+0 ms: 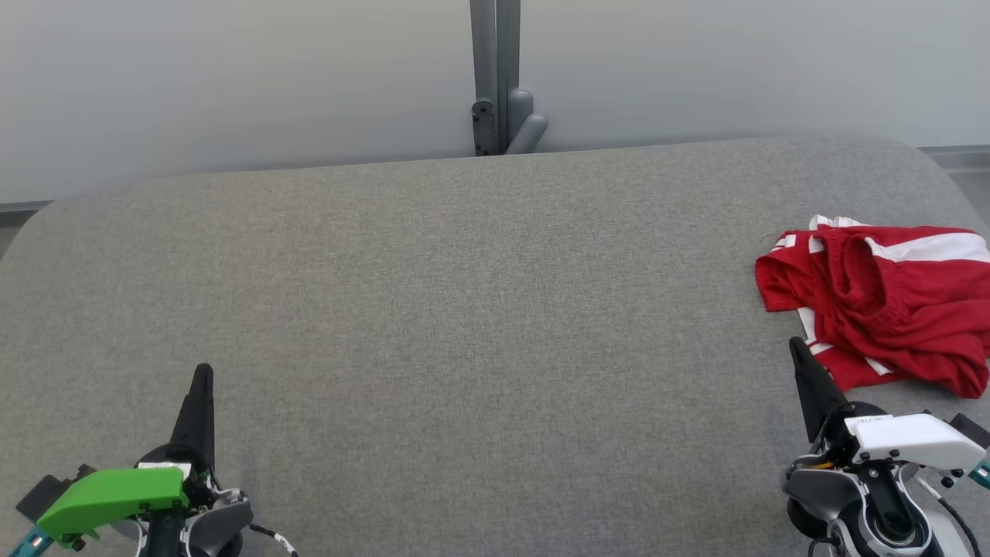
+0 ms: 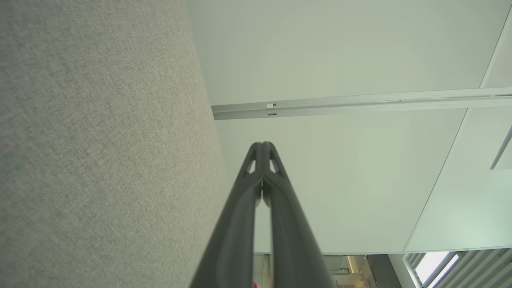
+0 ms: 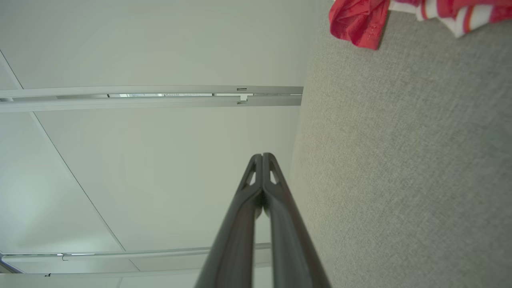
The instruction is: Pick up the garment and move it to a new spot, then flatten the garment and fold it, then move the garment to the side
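Observation:
The garment (image 1: 882,302) is a crumpled red piece with white stripes, lying at the right edge of the grey fabric table (image 1: 464,309); part of it runs out of the head view. A corner of the garment (image 3: 360,20) also shows at the top of the right wrist view. My right gripper (image 1: 797,348) is shut and empty at the lower right, its tip just beside the garment's near-left edge. In the right wrist view the right gripper (image 3: 263,155) has its fingers pressed together. My left gripper (image 1: 203,371) is shut and empty at the lower left, far from the garment; the left gripper (image 2: 263,144) points past the table edge.
A pale wall stands behind the table, with a grey post and bracket (image 1: 499,93) at the far middle. The table's corners are rounded. The wide grey surface stretches between the two grippers.

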